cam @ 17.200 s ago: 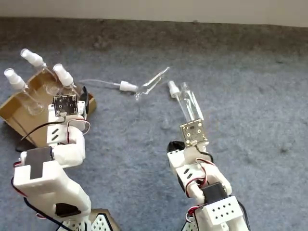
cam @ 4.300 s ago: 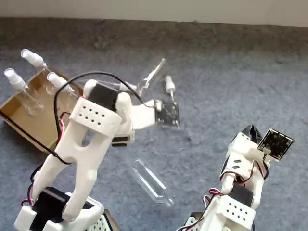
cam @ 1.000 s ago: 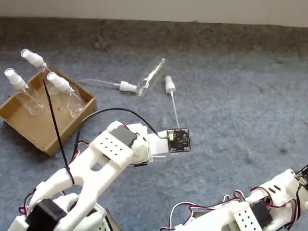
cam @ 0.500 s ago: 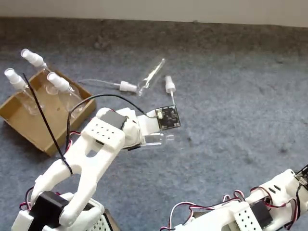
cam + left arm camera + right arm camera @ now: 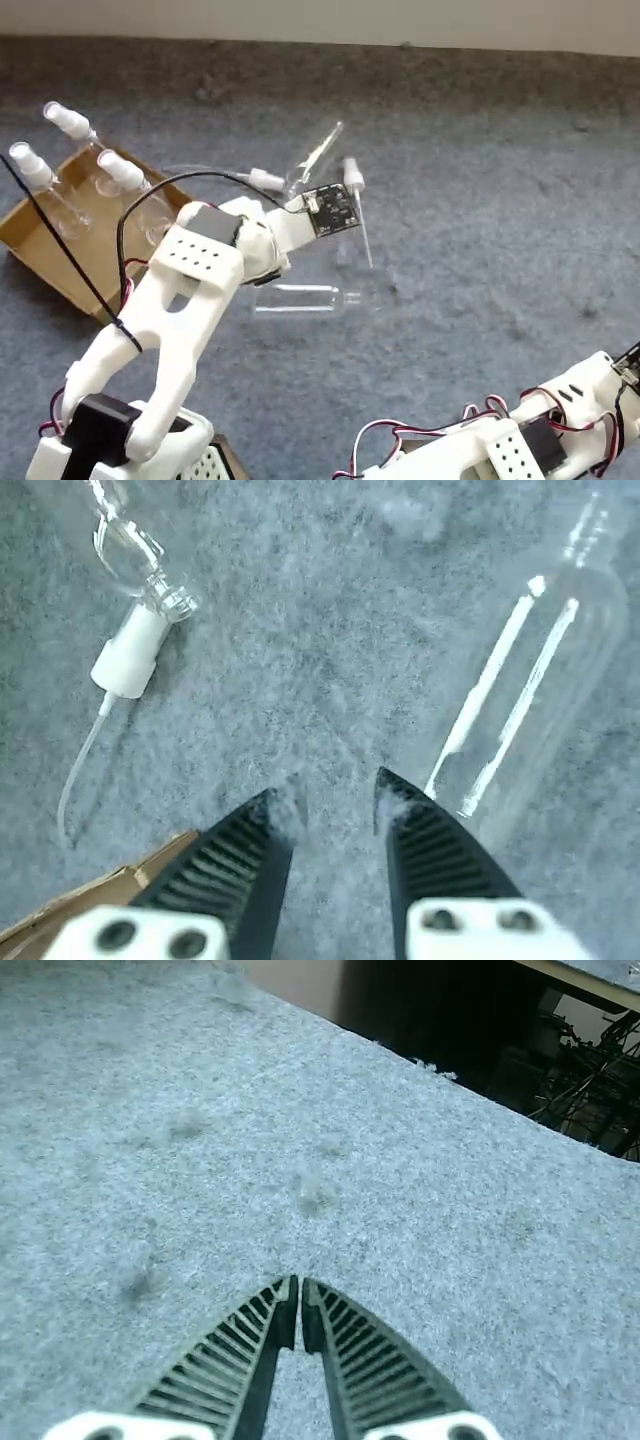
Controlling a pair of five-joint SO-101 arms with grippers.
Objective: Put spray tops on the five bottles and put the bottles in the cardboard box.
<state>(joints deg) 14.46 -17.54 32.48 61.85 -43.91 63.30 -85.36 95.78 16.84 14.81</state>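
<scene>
One clear, capless bottle [image 5: 300, 298] lies beside the nearly closed left gripper [image 5: 328, 792]; right gripper [image 5: 299, 1290] closed.

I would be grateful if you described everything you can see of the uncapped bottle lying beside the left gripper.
The uncapped bottle is a clear, slender cylinder, glass or plastic by its look, with a rounded shoulder and a narrow ridged neck that is open, with no spray top on it. It looks empty. It lies on its side on the grey carpet. The left gripper stands nearly closed close beside its base, not around it.
</scene>
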